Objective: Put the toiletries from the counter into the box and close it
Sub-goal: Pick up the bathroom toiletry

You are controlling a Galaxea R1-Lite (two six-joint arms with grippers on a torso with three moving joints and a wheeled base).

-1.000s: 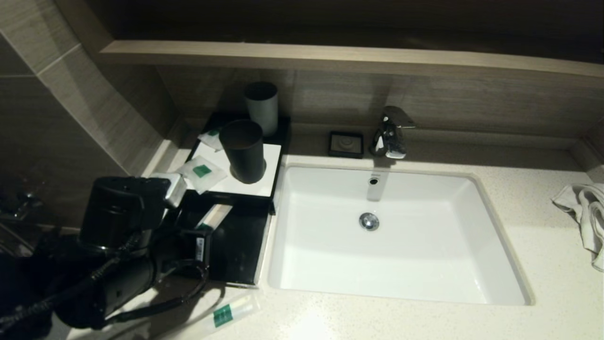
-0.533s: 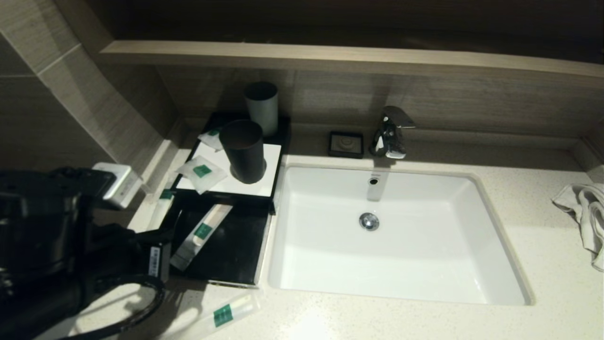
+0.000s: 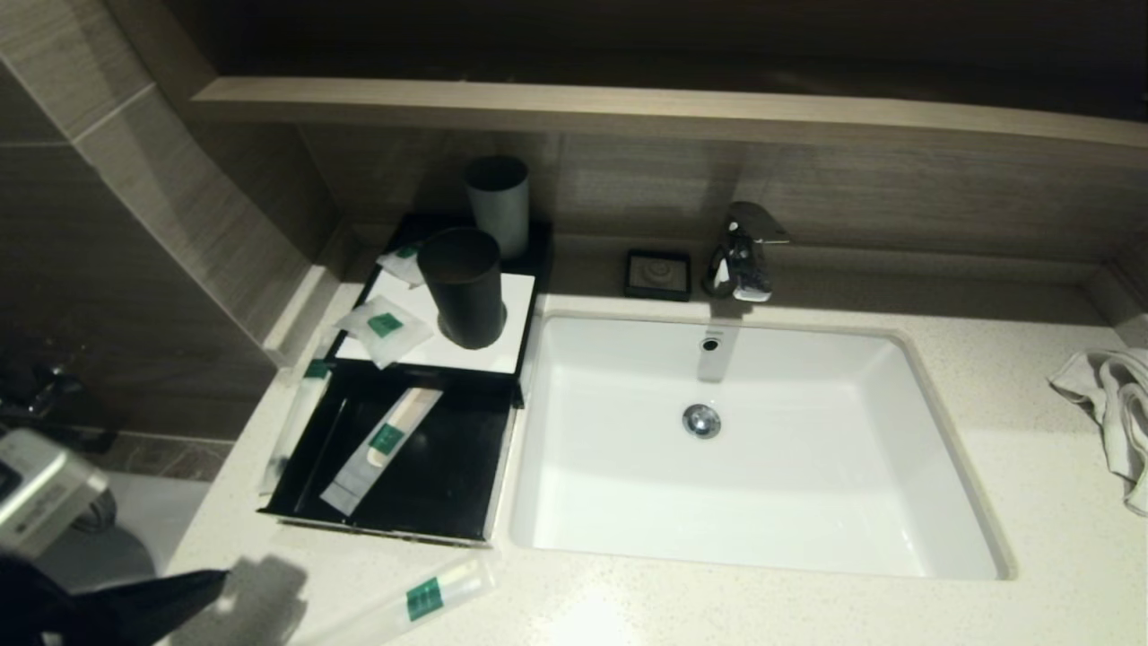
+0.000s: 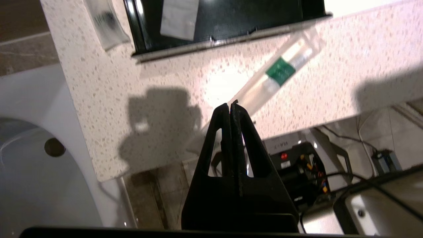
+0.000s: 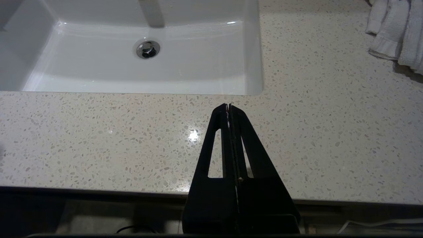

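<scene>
While left gripper (image 4: 230,106) hangs pinched shut, empty, off the counter (image 3: 807,610) edge: one long sachet (image 3: 421,599) near that lip, drawer (image 3: 421,484) open—clumsy nudge risks floor drop.

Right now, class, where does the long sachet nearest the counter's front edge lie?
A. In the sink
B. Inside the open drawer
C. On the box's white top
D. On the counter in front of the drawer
D: the long sachet with its green label lies flat on the speckled counter, just in front of the open drawer, outside it.
</scene>
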